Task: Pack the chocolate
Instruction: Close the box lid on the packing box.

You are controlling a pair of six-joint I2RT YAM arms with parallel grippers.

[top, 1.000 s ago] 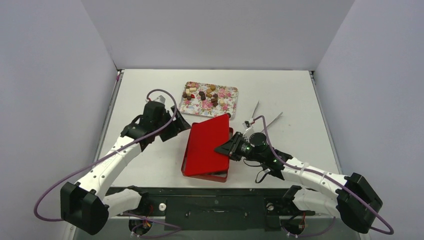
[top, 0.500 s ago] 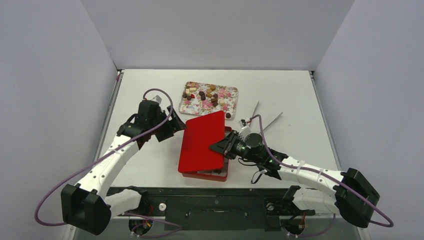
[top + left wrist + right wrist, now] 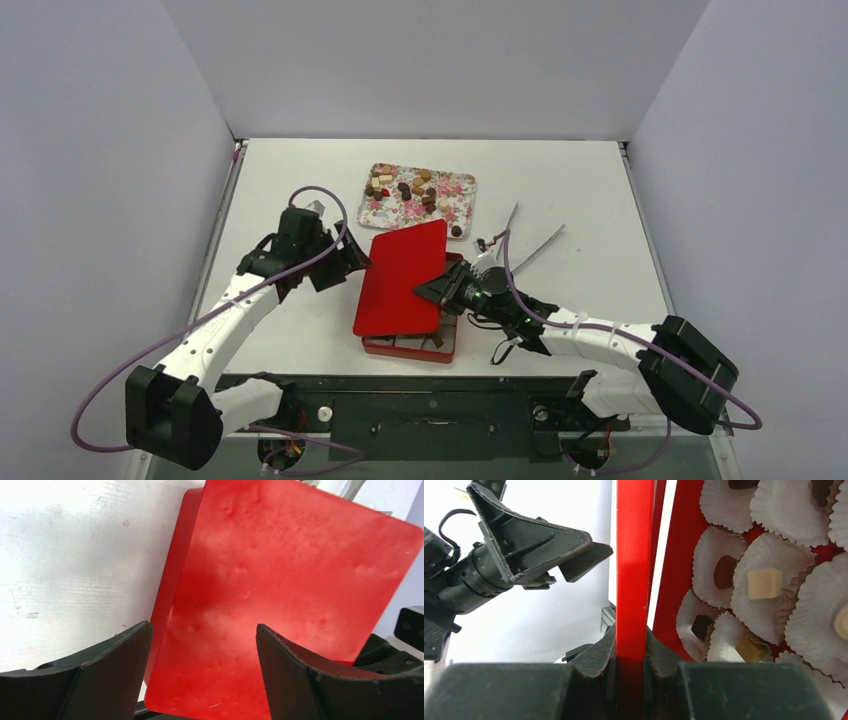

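1. Holds the left gripper (image 3: 346, 263) spread wide at the left edge of the red lid (image 3: 400, 280), fingers (image 3: 115, 650) clear of it and touching nothing; sits slightly further left than a second ago.
2. Carries the lid leftward and more steeply tilted than a second ago, with the right gripper (image 3: 432, 290) clamped tight on its right edge, one pad on each face. Uncovers more of the near and right side of the red box (image 3: 412, 346). Reads as opening up for more packing, given how much is not yet packed; only a judgement.
3. Shows inside the box white paper cups (image 3: 804, 630), several holding one piece each: a cream cube, a dark round, a tan piece.
4. Leaves most of the chocolate (image 3: 410, 187) heaped on the flowered tray (image 3: 463, 187), far of the box.
5. Leaves one dark piece on the tray's near right corner, and what look like metal tongs (image 3: 541, 242) further right.
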